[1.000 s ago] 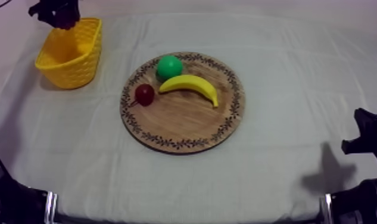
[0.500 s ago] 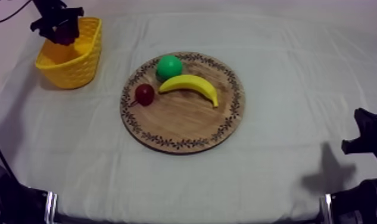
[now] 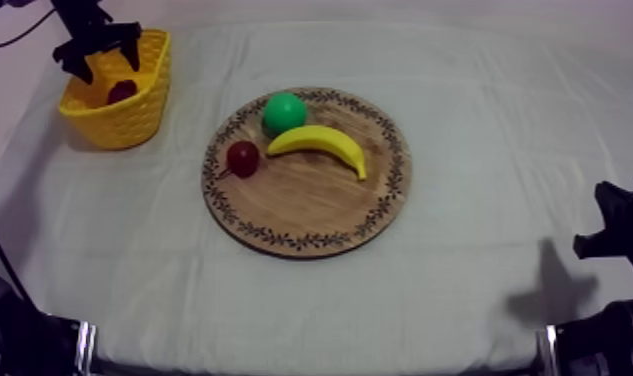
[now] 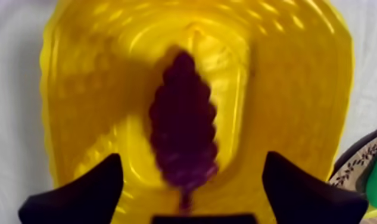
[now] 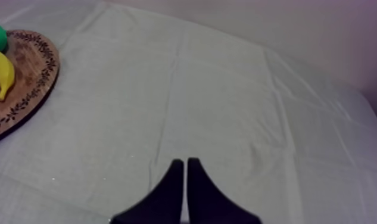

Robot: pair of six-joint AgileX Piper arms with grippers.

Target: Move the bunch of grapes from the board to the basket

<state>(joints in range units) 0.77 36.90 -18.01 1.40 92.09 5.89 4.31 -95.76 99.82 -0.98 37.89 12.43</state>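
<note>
Creased grey-white cloth covers the tabletop [image 3: 500,150], a pale wall behind it; the right pincer [image 5: 185,162] hangs over bare cloth, fingers pressed together on nothing, with the wooden board [image 5: 30,77] off to one side and partly cut off. Directly beneath the left pincer [image 4: 192,159], whose fingers stand wide apart and empty, the bunch of grapes [image 4: 181,125] lies in the yellow basket [image 4: 298,89], long axis running straight away from the pincer, thin tip farthest from it. From above, the basket wall hides most of the bunch, leaving a dark patch.
</note>
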